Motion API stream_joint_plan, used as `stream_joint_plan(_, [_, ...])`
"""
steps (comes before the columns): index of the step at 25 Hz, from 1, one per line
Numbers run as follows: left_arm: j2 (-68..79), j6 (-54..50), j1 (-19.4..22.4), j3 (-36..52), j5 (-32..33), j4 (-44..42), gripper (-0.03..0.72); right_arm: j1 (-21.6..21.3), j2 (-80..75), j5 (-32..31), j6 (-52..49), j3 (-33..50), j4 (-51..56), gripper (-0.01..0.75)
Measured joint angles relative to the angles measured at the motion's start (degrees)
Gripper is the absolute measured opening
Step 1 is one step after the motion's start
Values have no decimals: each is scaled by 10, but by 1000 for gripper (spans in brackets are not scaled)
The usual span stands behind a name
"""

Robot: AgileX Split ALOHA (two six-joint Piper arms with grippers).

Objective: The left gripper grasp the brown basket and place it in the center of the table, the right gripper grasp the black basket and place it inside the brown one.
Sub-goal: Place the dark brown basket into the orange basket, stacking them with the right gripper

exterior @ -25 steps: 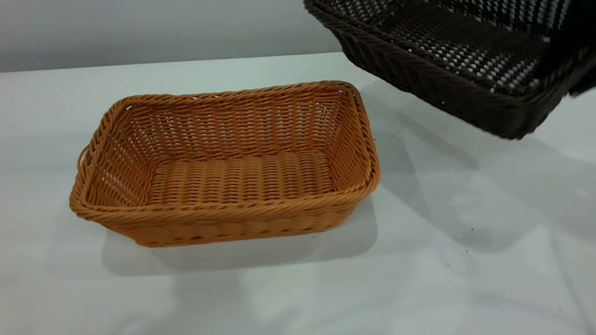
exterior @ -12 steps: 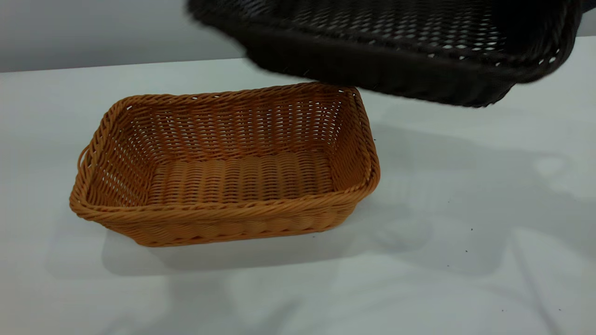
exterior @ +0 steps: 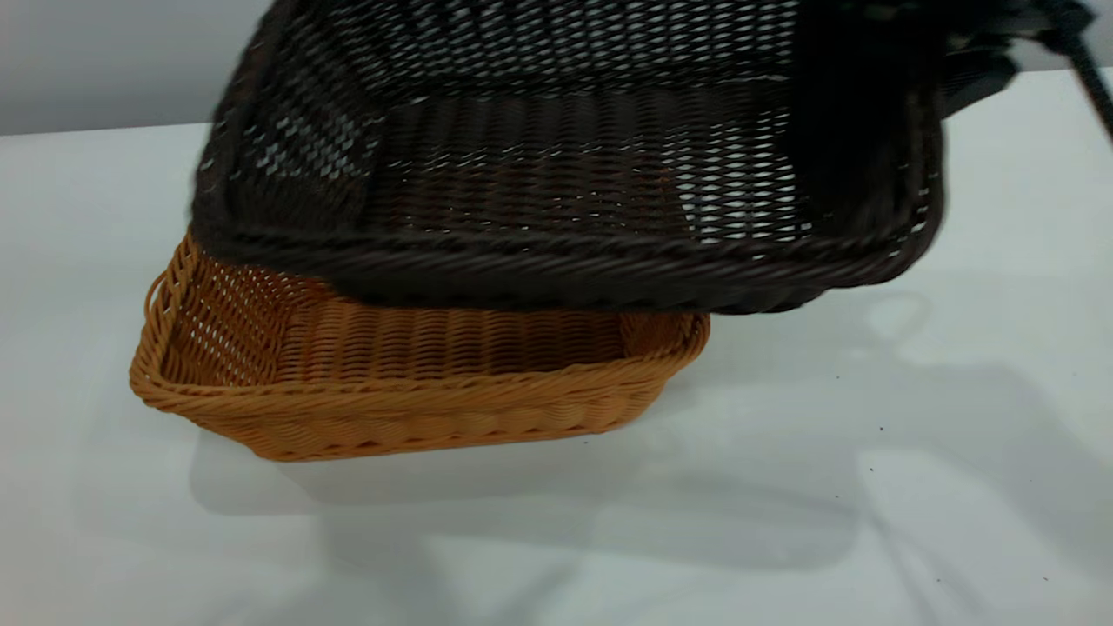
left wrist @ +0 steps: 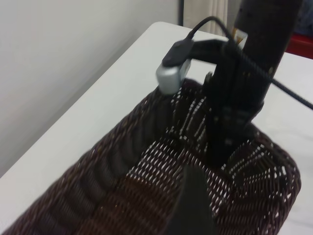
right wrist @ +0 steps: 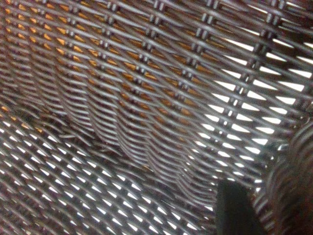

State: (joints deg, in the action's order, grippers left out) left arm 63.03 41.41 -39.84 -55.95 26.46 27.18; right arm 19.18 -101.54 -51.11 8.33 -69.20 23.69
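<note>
The brown basket [exterior: 417,382] stands upright on the white table [exterior: 869,504], left of centre. The black basket [exterior: 556,174] hangs in the air just above it, offset to the right, so its floor covers only the back part of the brown one. My right gripper [exterior: 878,139] is shut on the black basket's right end wall. In the right wrist view one finger [right wrist: 234,208] lies inside the weave [right wrist: 146,122], with orange showing through. The left wrist view shows the black basket [left wrist: 122,186], the right gripper [left wrist: 227,132] on its far end, and one finger [left wrist: 191,200] of my left gripper.
A grey wall [exterior: 104,61] runs behind the table's back edge. Bare tabletop lies in front of and to the right of the baskets, with a few dark specks [exterior: 880,429]. A braided cable [exterior: 1091,78] hangs at the top right.
The black basket has swung from the upper right leftward and down, and now hangs over the brown basket. The brown basket has not moved.
</note>
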Motion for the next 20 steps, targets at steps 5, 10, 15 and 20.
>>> stream_joint_plan(5, [0, 1, 0, 0, 0, 8, 532, 32, -42, -36, 3, -54, 1, 283])
stream_joint_plan(10, [0, 1, 0, 0, 2, 10, 532, 52, -78, -70, 2, -125, 2, 283])
stream_joint_plan(15, [0, 1, 0, 0, 3, 10, 532, 55, -112, -92, 3, -185, 9, 283])
stream_joint_plan(20, [0, 1, 0, 0, 15, 10, 532, 55, -130, -92, 14, -198, 14, 283])
